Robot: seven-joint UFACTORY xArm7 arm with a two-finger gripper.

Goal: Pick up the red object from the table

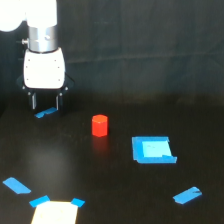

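White-bodied gripper (pixel 45 102) at the exterior view's left: dark fingers parted narrowly, holding nothing, above a short blue tape strip (pixel 46 113). Small red-orange faceted cylinder (pixel 99 125) stands upright on the dark matte table (pixel 100 175), well apart rightward, untouched.

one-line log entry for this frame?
phase: pre-grasp | gripper: open, empty, to the exterior view's left of target | red object: upright on table, untouched | blue square patch: right of it
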